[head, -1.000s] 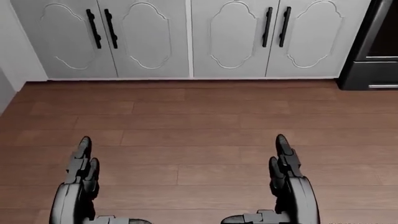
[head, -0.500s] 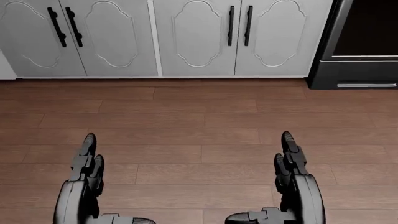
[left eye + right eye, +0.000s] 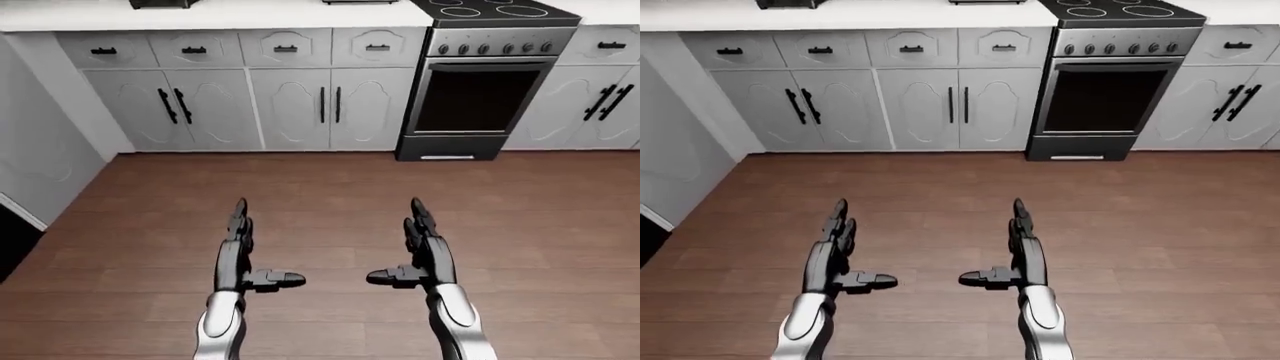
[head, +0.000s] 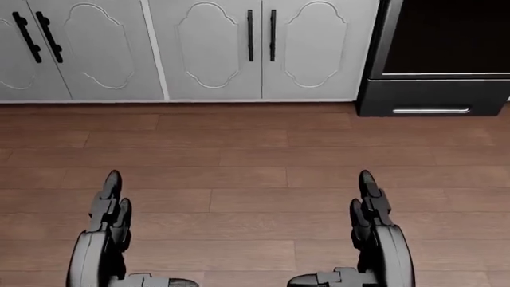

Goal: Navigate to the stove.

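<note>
The stove (image 3: 480,82) stands at the upper right of the left-eye view: black cooktop, a row of knobs, a dark oven door and a bottom drawer. Its lower part shows at the top right of the head view (image 4: 434,66). My left hand (image 3: 240,247) and right hand (image 3: 418,244) are held out low over the wood floor, fingers straight, thumbs pointing inward, both open and empty. The stove is ahead and to the right of both hands, well apart from them.
White cabinets (image 3: 295,105) with black handles run along the top, left of the stove; more cabinets (image 3: 595,105) stand to its right. A white counter (image 3: 220,13) tops them. A grey wall panel (image 3: 35,157) juts in at the left. Brown plank floor (image 3: 330,187) lies between.
The whole head view has shifted left: the cabinets slid left and more of the stove came in at the right, so the camera moved right. The hands hold the same pose.
</note>
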Robot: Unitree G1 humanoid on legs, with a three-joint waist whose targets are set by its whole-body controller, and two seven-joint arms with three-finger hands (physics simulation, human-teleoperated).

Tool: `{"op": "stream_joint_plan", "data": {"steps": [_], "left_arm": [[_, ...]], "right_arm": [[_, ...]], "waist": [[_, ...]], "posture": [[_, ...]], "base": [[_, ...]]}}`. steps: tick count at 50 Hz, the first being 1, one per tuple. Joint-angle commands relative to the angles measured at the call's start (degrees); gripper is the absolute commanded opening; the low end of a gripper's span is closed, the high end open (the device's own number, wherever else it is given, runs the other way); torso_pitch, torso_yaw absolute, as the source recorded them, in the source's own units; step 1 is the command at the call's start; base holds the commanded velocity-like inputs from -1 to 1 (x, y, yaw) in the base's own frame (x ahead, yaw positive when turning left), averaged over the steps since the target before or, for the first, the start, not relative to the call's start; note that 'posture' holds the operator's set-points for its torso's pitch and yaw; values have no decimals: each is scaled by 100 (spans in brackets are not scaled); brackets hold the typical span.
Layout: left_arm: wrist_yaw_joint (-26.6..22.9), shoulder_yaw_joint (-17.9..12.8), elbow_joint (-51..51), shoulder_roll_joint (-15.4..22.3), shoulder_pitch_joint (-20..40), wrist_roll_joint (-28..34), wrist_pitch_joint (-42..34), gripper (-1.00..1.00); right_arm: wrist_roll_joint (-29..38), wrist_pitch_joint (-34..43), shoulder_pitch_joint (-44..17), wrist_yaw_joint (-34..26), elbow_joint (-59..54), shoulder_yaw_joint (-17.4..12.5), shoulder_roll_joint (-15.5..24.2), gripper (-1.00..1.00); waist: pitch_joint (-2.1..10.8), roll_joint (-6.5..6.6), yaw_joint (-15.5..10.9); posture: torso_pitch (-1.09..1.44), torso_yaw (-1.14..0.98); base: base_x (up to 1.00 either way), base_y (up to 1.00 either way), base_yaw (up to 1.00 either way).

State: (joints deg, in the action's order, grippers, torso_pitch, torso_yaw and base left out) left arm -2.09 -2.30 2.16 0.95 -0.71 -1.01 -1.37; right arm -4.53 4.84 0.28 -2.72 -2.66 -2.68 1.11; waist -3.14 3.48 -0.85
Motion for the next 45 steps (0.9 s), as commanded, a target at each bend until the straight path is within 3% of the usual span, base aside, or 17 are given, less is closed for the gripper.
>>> {"op": "stream_joint_plan", "data": {"steps": [1, 2, 3, 6, 9, 12, 14, 15, 17, 30, 31, 34, 37, 39, 41, 42, 45], "left_arm": [[-7, 9, -187, 14, 85, -6, 149, 100], [-7, 9, -187, 14, 85, -7, 149, 100], [-6, 9, -187, 13, 85, -7, 149, 100], [-7, 9, -188, 14, 85, -7, 148, 100], [-7, 9, -187, 14, 85, -7, 148, 100], [-6, 9, -188, 13, 85, -7, 148, 100], [-6, 9, -188, 14, 85, -7, 146, 100], [-6, 9, -188, 13, 85, -7, 148, 100], [-6, 9, -188, 14, 85, -7, 147, 100], [-6, 9, -188, 14, 85, -7, 147, 100], [-7, 9, -188, 14, 85, -8, 147, 100], [-6, 9, -188, 14, 85, -7, 147, 100], [-6, 9, -187, 14, 85, -7, 148, 100], [-7, 9, -188, 14, 85, -8, 148, 100], [-6, 9, -188, 14, 85, -7, 147, 100], [-7, 9, -188, 14, 85, -7, 147, 100], [-7, 9, -188, 13, 85, -8, 147, 100]], "right_arm": [[-13, -179, -103, -10, 223, -18, 7, 100], [-11, -177, -99, -10, 233, -16, 6, 100], [-11, -177, -105, -10, 229, -18, 6, 100], [-8, -180, -118, -9, 214, -19, 7, 100], [-10, -203, -123, -14, 188, -24, 9, 100], [-18, -180, -113, -12, 215, -28, 8, 100], [-22, -142, -94, -5, 271, -27, 6, 100], [-20, -157, -97, -5, 253, -28, 6, 100], [-22, -152, -106, -1, 247, -31, 5, 100], [-13, -173, -95, -5, 237, -17, 3, 100], [-11, -182, -103, -5, 223, -17, 2, 100], [-15, -203, -117, -10, 185, -22, 4, 100], [-14, -195, -116, -9, 197, -21, 6, 100], [-11, -212, -113, -13, 186, -21, 8, 100], [-11, -211, -126, -13, 168, -23, 8, 100], [-8, -208, -115, -10, 186, -20, 6, 100], [-12, -209, -107, -13, 193, -20, 5, 100]], "waist": [[107, 76, -8], [130, 150, -38], [117, -46, -104], [245, 62, -56], [216, -92, -69], [192, -424, -64], [356, -1022, 27], [235, -619, 30], [227, -654, 84], [162, 73, -12], [158, -111, -90], [264, 27, -45], [221, -124, -62], [172, -333, -59], [330, -897, 11], [292, -730, 40], [264, -632, 96]], "posture": [[0, 0], [0, 0], [0, 0], [0, 0], [0, 0], [0, 0], [0, 0], [0, 0], [0, 0], [0, 0], [0, 0], [0, 0], [0, 0], [0, 0], [0, 0], [0, 0], [0, 0]], "base": [[0, -59, 0], [0, -60, 0], [0, -60, 0], [0, -60, 0], [0, -60, 0], [0, -60, 0], [0, -60, 0], [0, -60, 0], [0, -60, 0], [0, -60, 0], [0, -59, 0], [0, -60, 0], [0, -60, 0], [0, -59, 0], [0, -54, 0], [0, -48, 0], [0, -48, 0]]}}
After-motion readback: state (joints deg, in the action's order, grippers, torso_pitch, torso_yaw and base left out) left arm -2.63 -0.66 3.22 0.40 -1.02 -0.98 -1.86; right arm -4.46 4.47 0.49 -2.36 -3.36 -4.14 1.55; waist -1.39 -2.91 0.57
